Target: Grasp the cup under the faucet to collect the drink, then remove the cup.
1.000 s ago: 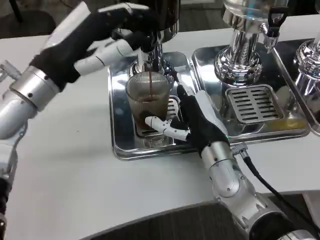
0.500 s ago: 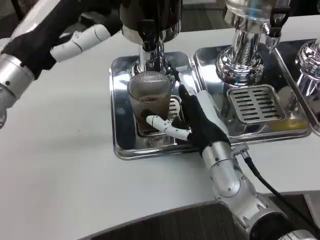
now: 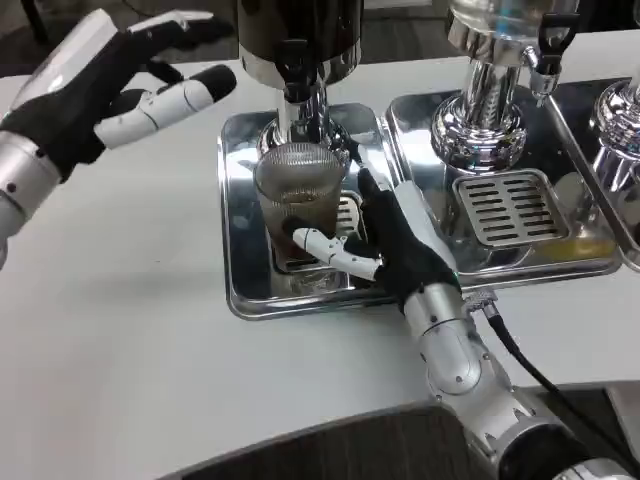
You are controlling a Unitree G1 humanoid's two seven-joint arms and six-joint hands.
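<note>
White table point(image 3: 150, 330) carried a row of polished steel drip trays along its far side, each under a chromed dispenser.

Item 1, cup point(image 3: 298, 205): stood upright on the left tray point(image 3: 235, 250), directly below the faucet point(image 3: 296, 70) of the left dispenser point(image 3: 300, 30). Clear, ribbed plastic, tapering toward the base; dark brown drink filled its lower part, upper part looked empty. No stream fell from the faucet.

Item 2, right hand point(image 3: 395, 245): was held above the tray at the cup's right side, touching it. White thumb crossed the cup's front low down; black fingers reached round the right and rear. Hand stood open around the cup, which rested on the tray.

Item 3, left hand point(image 3: 120, 85): hovered above the table to the left of the faucet, well apart from the cup. Fingers spread and extended toward the dispenser, holding nothing.

Item 4, second tray point(image 3: 500, 250): just beside the first, on its right, with a slotted grate point(image 3: 500, 205) under the middle dispenser point(image 3: 490, 100). Edge of a third tray point(image 3: 610, 120) showed at far right.

Item 5, black cable point(image 3: 530, 370): ran along the right forearm.
</note>
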